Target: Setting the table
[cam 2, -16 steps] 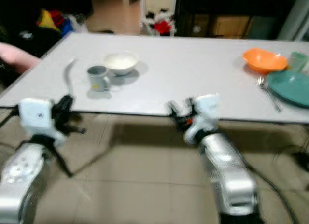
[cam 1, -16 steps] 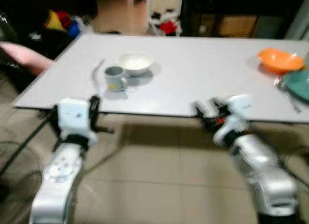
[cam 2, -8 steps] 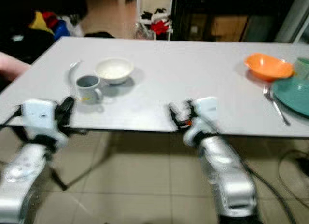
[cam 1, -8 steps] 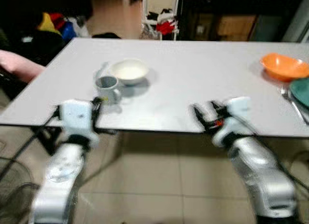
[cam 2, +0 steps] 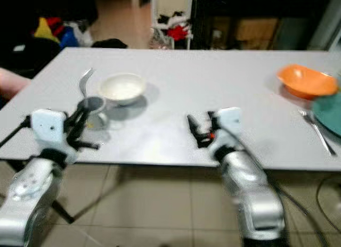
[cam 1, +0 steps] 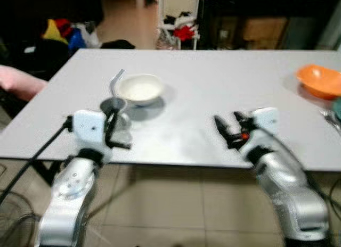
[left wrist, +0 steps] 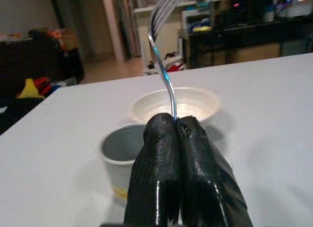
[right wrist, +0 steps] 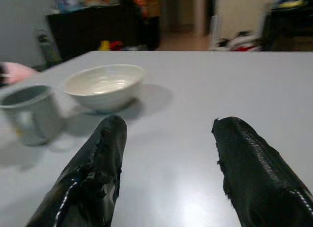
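Left tool [left wrist: 175, 123] clamped on thin metal fork [left wrist: 162, 56], tines up, near grey mug [left wrist: 120, 151], round white bowl [left wrist: 174, 102]. Right tool [right wrist: 168, 139] spread wide, empty, over smooth tabletop [cam 1: 213, 82].

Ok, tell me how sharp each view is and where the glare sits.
Left eye view: soft motion blur, orange bowl smeared. Left wrist view: left tool and fork fairly crisp, background soft. Right wrist view: right tool fairly crisp up close, glare on the table between its fingers.

A pale grey bench [cam 1: 202, 92] stands on a beige tiled floor [cam 1: 176, 204]. Far behind it — dark cabinets [cam 1: 250, 21], a doorway onto lit flooring, and red, yellow and blue clutter [cam 1: 64, 31] at the far left.
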You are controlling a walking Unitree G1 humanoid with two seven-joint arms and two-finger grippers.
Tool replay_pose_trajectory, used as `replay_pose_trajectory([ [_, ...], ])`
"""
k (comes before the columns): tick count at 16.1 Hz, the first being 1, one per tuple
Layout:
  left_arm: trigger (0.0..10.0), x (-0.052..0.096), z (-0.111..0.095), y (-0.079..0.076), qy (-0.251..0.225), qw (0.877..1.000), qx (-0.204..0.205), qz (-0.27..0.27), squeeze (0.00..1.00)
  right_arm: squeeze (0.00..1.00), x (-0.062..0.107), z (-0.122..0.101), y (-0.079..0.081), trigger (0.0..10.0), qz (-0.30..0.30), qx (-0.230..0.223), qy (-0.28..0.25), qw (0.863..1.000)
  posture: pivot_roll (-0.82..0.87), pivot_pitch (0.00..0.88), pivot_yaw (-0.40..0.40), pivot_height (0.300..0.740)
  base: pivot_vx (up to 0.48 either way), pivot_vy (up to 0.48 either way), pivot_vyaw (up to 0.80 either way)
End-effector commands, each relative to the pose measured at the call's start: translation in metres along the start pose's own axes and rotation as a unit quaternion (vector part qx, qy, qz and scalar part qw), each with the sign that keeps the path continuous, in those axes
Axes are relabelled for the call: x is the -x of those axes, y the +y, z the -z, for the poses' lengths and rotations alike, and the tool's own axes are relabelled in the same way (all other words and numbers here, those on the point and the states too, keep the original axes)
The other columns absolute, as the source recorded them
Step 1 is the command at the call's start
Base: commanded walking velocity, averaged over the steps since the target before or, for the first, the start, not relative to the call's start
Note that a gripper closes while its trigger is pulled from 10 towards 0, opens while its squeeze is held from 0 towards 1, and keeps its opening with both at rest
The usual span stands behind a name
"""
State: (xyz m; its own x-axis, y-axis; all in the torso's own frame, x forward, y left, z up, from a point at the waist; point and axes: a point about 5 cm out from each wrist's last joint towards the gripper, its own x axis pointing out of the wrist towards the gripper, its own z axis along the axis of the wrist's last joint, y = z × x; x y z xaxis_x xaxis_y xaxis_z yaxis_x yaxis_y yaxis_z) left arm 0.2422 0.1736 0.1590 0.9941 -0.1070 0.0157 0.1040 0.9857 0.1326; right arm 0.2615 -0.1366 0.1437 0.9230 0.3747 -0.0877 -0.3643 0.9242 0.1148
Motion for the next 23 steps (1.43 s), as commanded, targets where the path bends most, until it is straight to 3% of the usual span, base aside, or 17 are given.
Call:
replay_pose_trajectory([
  [1,10.0,-0.002,-0.004,-0.006,-0.009,1.0,0.003,0.016,0.0,0.0,0.002,-0.005,-0.006,10.0,0.009,0.002,-0.006,1.0,-0.1,0.0,0.042,0.74,0.36,0.0,-0.77],
  [5,10.0,-0.001,-0.002,-0.012,-0.004,0.999,0.013,0.042,0.0,0.0,0.007,-0.003,-0.007,10.0,0.006,0.009,-0.003,1.0,-0.11,0.0,0.045,0.74,0.355,0.0,-0.2],
  [8,10.0,0.002,0.005,-0.024,0.025,0.992,0.092,0.079,0.0,0.0,0.007,-0.001,-0.007,10.0,-0.006,0.011,0.007,1.0,-0.11,0.0,0.046,0.74,0.11,0.0,0.0],
  [10,10.0,-0.004,0.008,-0.031,0.047,0.983,0.14,0.112,0.0,0.0,0.008,-0.003,-0.009,10.0,-0.029,0.002,0.015,0.999,-0.11,0.0,0.046,0.74,0.0,0.0,0.0],
  [14,10.0,-0.021,0.003,-0.031,0.064,0.968,0.198,0.137,0.0,0.0,0.014,-0.013,-0.016,10.0,-0.079,-0.004,0.014,0.997,-0.1,0.0,0.057,0.74,0.0,0.0,0.0],
  [17,10.0,-0.031,0.008,-0.032,0.104,0.958,0.23,0.138,0.0,0.0,0.015,-0.019,-0.02,10.0,-0.127,0.027,0.017,0.991,-0.11,0.0,0.064,0.74,0.0,0.0,0.0],
  [18,10.0,-0.036,0.018,-0.035,0.147,0.939,0.273,0.149,0.0,0.0,0.018,-0.023,-0.021,10.0,-0.164,0.042,0.024,0.985,-0.1,0.0,0.068,0.74,0.0,0.0,0.0],
  [23,10.0,-0.041,0.042,-0.047,0.238,0.892,0.352,0.155,0.0,0.0,0.031,-0.027,-0.016,10.0,-0.271,0.081,0.053,0.958,-0.1,0.006,0.096,0.74,0.0,0.0,0.0],
])
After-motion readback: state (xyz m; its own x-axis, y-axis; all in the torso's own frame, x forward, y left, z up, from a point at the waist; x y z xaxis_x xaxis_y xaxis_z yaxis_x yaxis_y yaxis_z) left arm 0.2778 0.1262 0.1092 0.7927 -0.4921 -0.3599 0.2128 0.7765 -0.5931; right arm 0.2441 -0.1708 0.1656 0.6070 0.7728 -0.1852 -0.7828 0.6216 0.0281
